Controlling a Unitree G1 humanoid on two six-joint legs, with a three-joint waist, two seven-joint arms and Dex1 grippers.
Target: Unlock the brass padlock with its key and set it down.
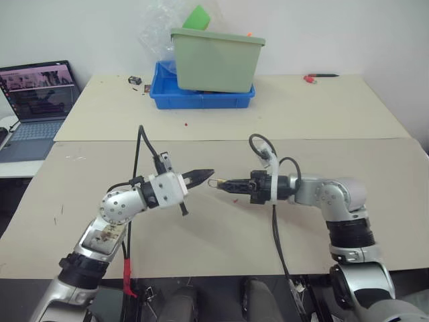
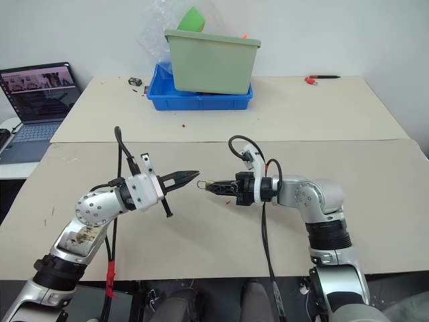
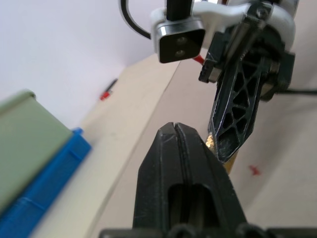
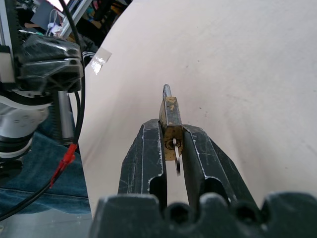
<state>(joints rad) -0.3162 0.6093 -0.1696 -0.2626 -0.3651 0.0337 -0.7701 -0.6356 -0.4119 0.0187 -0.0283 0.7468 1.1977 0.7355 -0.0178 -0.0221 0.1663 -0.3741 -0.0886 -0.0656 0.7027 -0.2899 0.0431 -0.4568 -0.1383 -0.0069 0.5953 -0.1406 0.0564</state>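
Observation:
The brass padlock (image 4: 171, 119) is held above the table, with my right gripper (image 4: 171, 130) shut on its yellow body. Its thin shackle (image 1: 213, 182) sticks out of the fingertips toward my left arm. A thin silvery ring (image 4: 177, 157) hangs at the keyhole end between the fingers; the key's blade I cannot make out. My left gripper (image 1: 206, 175) is shut with nothing visible between its fingers (image 3: 174, 148). It points level at the right gripper, its tip just beside and slightly above the shackle. Whether they touch I cannot tell.
At the back stands a green bin (image 1: 216, 59) on a blue tray (image 1: 201, 99). A laptop (image 1: 37, 100) sits far left, a red-handled tool (image 1: 320, 77) back right, a small black object (image 1: 135, 80) back left, and a red speck (image 1: 186, 125) mid-table.

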